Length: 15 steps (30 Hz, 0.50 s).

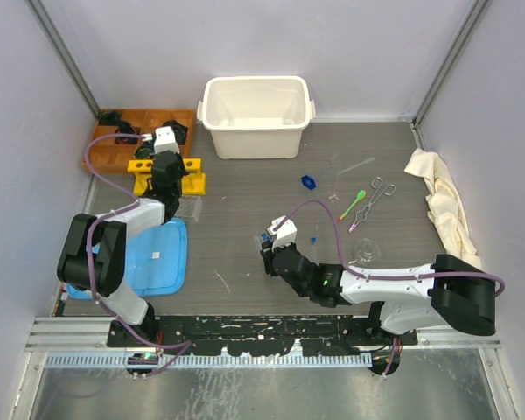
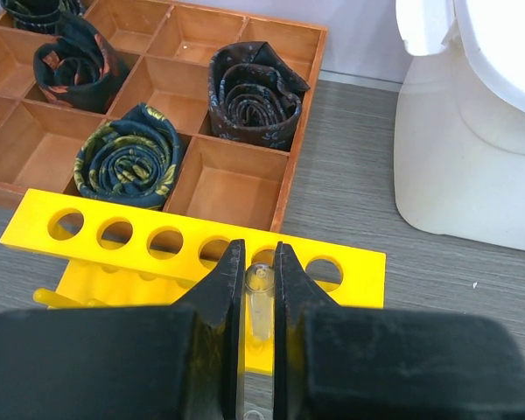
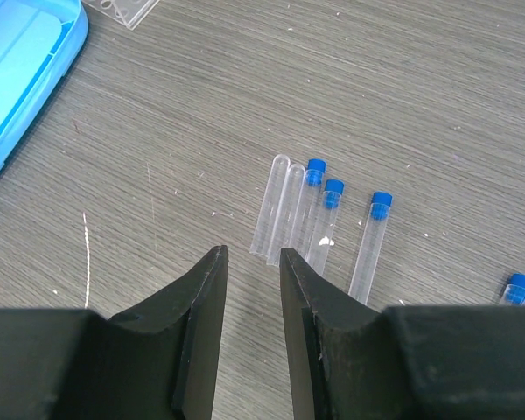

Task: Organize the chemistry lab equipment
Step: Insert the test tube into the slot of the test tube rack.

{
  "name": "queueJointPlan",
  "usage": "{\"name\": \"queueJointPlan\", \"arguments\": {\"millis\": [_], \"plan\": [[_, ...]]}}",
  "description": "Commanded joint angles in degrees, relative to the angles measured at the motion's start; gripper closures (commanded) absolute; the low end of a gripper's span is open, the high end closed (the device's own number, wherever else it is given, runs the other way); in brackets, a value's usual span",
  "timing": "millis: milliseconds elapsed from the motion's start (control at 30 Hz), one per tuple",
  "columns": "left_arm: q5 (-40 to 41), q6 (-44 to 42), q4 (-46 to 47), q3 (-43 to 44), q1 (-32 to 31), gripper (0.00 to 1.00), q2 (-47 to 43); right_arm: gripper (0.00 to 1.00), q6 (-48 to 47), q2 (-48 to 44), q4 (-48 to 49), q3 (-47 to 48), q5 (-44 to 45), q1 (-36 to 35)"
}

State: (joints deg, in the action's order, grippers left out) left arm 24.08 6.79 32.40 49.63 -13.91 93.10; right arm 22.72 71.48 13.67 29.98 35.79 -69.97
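Tabletop [image 1: 245,197] of grey wood grain, glass tubes [image 3: 269,206], lilac walls [image 1: 17,105]

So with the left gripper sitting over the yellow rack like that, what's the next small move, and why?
Probably lower the left gripper straight down, then open it. It pinches a glass tube upright, lined up with the rack hole second from the right, and the tube's rim is about level with the rack's top, so it doesn't look let go or fully seated yet.
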Motion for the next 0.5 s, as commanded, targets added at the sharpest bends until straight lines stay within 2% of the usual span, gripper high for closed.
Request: {"name": "queueJointPlan", "arguments": {"millis": [0,467], "plan": [[1.4,-0.7,3.9,0.9,0.1,1.00,0.4,0.63,0.8,-1.5,2.5,0.0,0.3,0.3],[0.9,-0.4,4.4,-0.2,0.1,1.00,1.1,0.63,1.0,-1.7,2.4,-0.3,0.3,0.5]]}}
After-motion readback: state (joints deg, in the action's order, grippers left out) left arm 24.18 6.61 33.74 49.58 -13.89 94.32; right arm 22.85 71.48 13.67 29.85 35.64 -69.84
